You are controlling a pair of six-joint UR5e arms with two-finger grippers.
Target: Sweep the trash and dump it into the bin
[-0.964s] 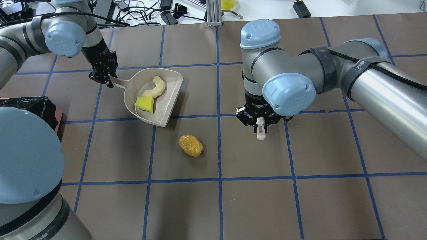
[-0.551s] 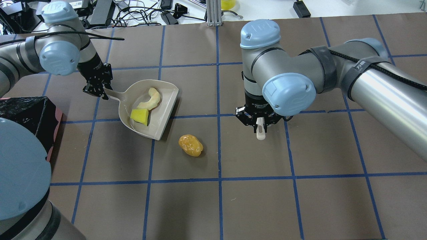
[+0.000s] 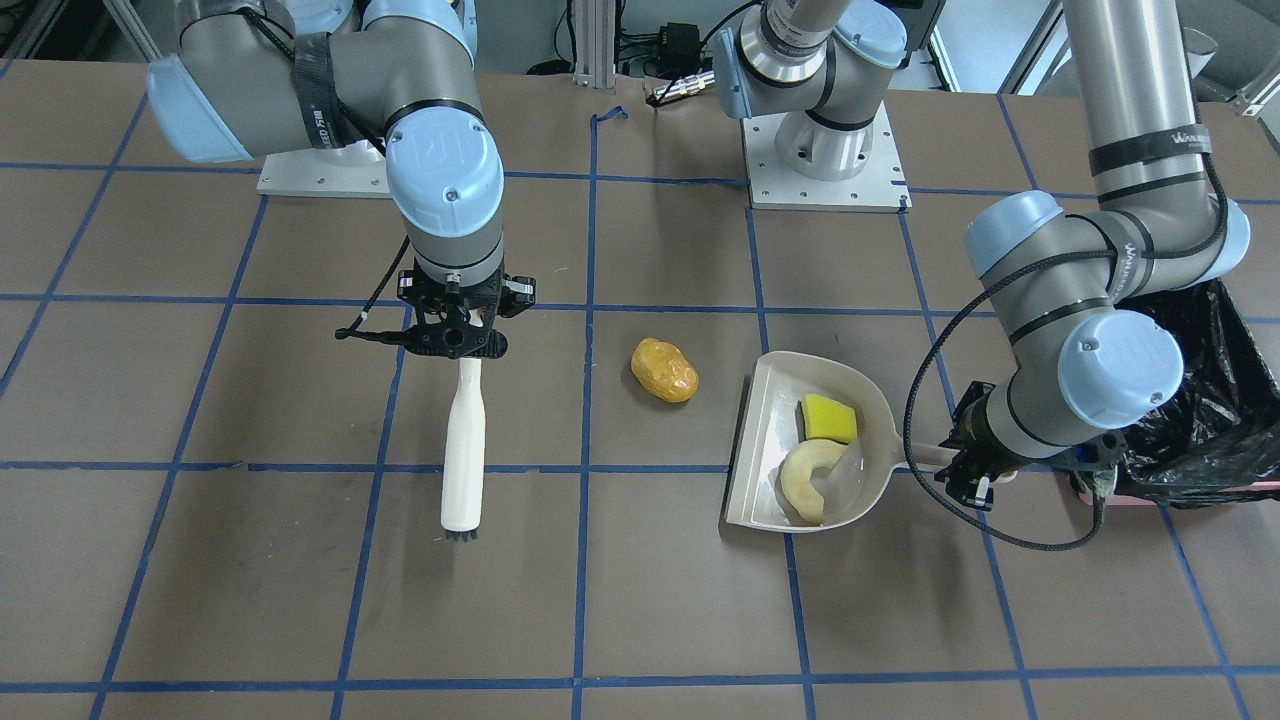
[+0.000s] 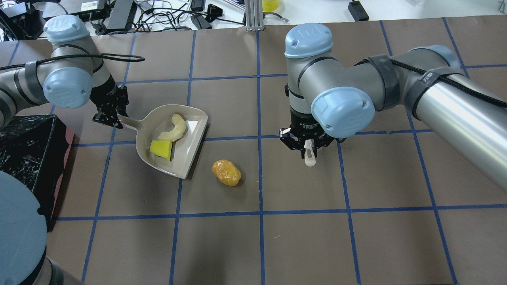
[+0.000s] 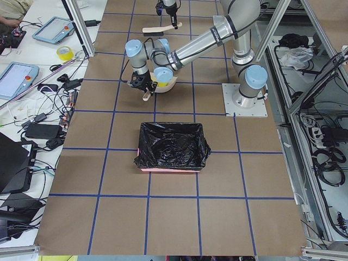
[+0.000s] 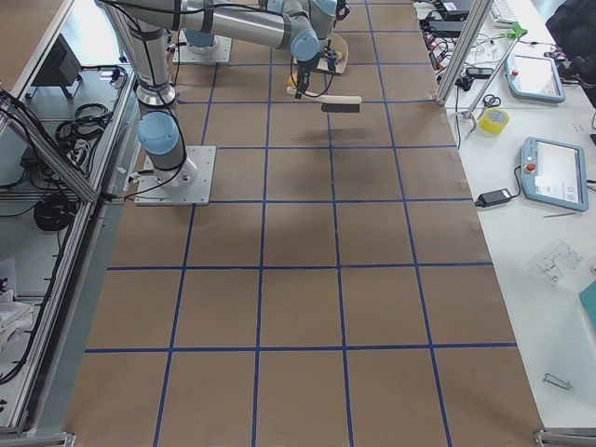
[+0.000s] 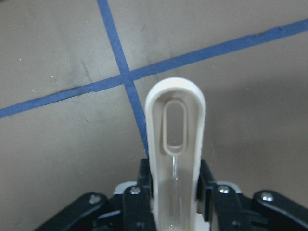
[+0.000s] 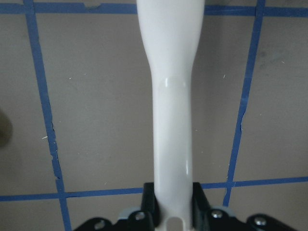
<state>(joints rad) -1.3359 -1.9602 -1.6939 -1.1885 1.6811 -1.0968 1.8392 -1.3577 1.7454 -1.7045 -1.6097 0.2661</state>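
My left gripper (image 4: 109,114) is shut on the handle of a beige dustpan (image 4: 190,152), seen too in the front view (image 3: 765,400). In the pan lie a yellow sponge piece (image 4: 161,148) and a pale crescent piece (image 4: 175,126). The golden-brown lump (image 4: 226,172) lies on the table just right of the pan's open edge, but left of it in the front view (image 3: 664,369). My right gripper (image 4: 308,145) is shut on a white brush (image 3: 463,450), held off the table right of the lump. The black-lined bin (image 4: 23,150) stands at the left edge.
Blue tape lines grid the brown table (image 4: 301,237). Cables and gear (image 4: 166,16) lie past the far edge. The left arm's large elbow (image 4: 16,233) hangs over the near left corner beside the bin.
My left gripper has drawn the dustpan toward the near left, closer to the bin, with sponge and crescent still in it. The right arm, the brush and the lump have not moved.
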